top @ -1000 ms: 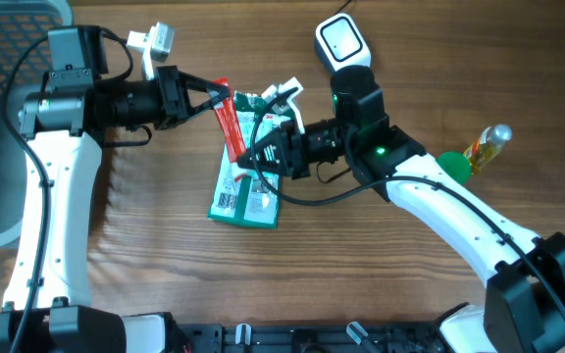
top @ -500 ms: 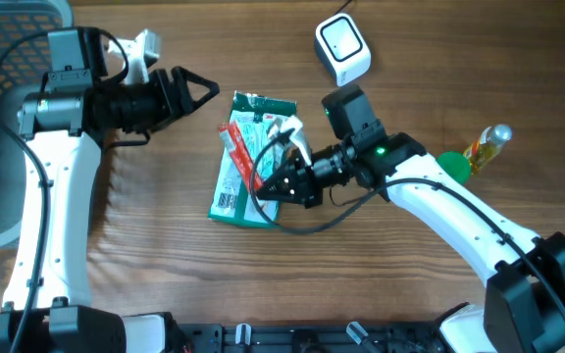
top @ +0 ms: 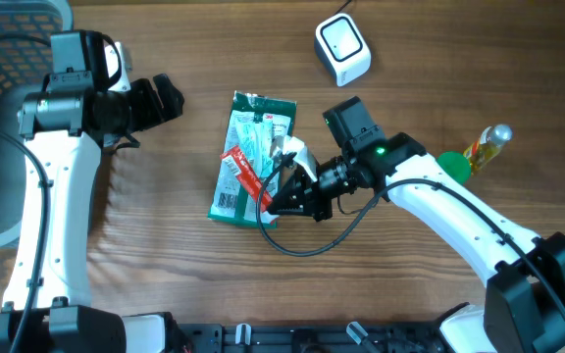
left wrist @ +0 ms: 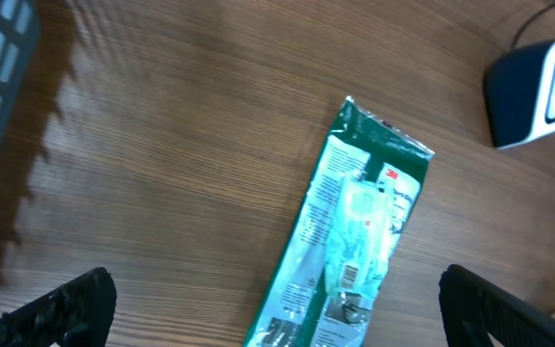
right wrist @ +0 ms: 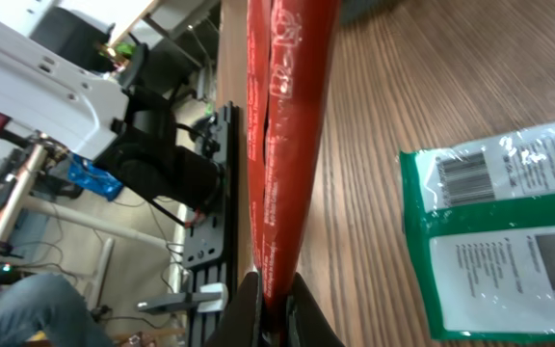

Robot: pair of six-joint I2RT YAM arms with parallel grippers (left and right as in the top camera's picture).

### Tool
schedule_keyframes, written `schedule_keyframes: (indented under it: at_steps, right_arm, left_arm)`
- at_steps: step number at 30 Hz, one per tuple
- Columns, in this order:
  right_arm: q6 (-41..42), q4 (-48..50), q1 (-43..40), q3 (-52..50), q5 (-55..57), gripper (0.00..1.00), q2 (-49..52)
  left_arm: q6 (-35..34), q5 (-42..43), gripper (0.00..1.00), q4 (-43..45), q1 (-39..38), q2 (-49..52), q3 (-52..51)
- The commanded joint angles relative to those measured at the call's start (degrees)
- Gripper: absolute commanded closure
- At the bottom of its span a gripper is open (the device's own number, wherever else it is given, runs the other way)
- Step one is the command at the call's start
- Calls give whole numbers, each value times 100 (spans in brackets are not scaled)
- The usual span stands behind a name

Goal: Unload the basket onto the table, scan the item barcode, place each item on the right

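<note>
Handoff update: the left gripper (top: 160, 98) is sitting at upper left with its jaws wide open and empty, having just let go of the red packet (top: 243, 172). The right gripper (top: 271, 203) is pinching it shut mid-frame, over the green package (top: 255, 127). I'm guessing it's heading for the scanner (top: 342, 49) up top next.

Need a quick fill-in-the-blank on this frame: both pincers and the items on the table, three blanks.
1. The right pincer is ____ on the red packet.
2. The left pincer stands ____, holding nothing.
3. In the right wrist view, the green package shows a printed ____ near its corner.

Missing words: shut; open; barcode.
</note>
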Motion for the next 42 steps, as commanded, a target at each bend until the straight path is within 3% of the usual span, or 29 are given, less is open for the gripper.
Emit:
schedule_keyframes:
  at_steps: [1, 7, 11, 13, 16, 23, 29, 33, 42]
  right_arm:
    - [-35, -15, -20, 42, 323, 96, 4]
    - [221, 140, -20, 42, 437, 96, 4]
    - [1499, 887, -28, 42, 603, 96, 4]
    - [2667, 1445, -98, 59, 778, 96, 0]
    - [3252, 1591, -275, 286, 750, 96, 0]
    - [3191, -37, -730, 1738, 1040, 96, 0]
    - [3010, -1633, -850, 3209, 2728, 96, 0]
    - [2334, -2553, -850, 4061, 3991, 96, 11]
    - [693, -2118, -850, 4275, 6937, 96, 297]
  left_arm:
    - [31, -251, 0, -4, 46, -11, 48]
    - [31, -249, 0, -4, 46, -11, 48]
    - [31, -249, 0, -4, 46, -11, 48]
    - [31, -251, 0, -4, 46, -11, 48]
    - [31, -251, 0, -4, 46, -11, 48]
    - [31, -251, 0, -4, 46, -11, 48]
    - [31, -249, 0, -4, 46, -11, 48]
    - [31, -249, 0, -4, 46, -11, 48]
    - [31, -249, 0, -4, 46, -11, 48]
